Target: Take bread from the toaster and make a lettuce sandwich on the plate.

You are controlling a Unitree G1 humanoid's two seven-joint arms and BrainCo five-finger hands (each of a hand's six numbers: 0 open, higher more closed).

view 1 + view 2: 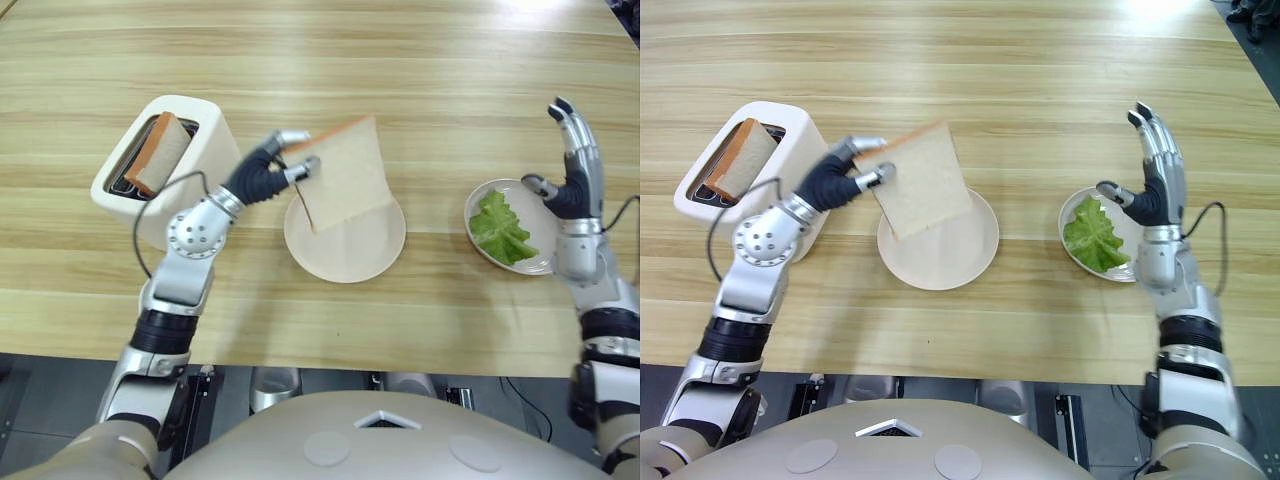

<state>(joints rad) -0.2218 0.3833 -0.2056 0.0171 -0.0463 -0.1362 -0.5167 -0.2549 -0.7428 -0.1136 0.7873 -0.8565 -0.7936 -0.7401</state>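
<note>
Bread slice [345, 175]: my left hand pinches it at its 9 o'clock edge. It hangs tilted over the plate, crust edge up toward 12 o'clock. The low corner points down at the plate's 9 o'clock side. That corner does not touch the plate.
Left hand [268, 170]: my fingers are clamped on the slice, at the plate's 10 o'clock rim.
Plate [345, 270]: it is round and pale and sits in the middle of the surface. Nothing lies flat on it yet.
Step in hand: I judge this to be laying the first slice. I should lower the whole slice and lay it flat. It needs to be centred inside the rim before my fingers part, or it could flop over the 12 o'clock edge.
Second slice [158, 152]: it stands in the toaster slot, its top well clear.
Toaster [215, 140]: it is white and sits at 9 o'clock of the plate, just beside my left wrist.
Lettuce [500, 230]: one green leaf lies in the small dish [520, 190] at 3 o'clock of the plate.
Right hand [575, 170]: it is upright with fingers spread, gripping nothing, at the dish's 3 o'clock rim.
Surface [400, 60]: light wood planks.
Writing: I can read none on anything here.
</note>
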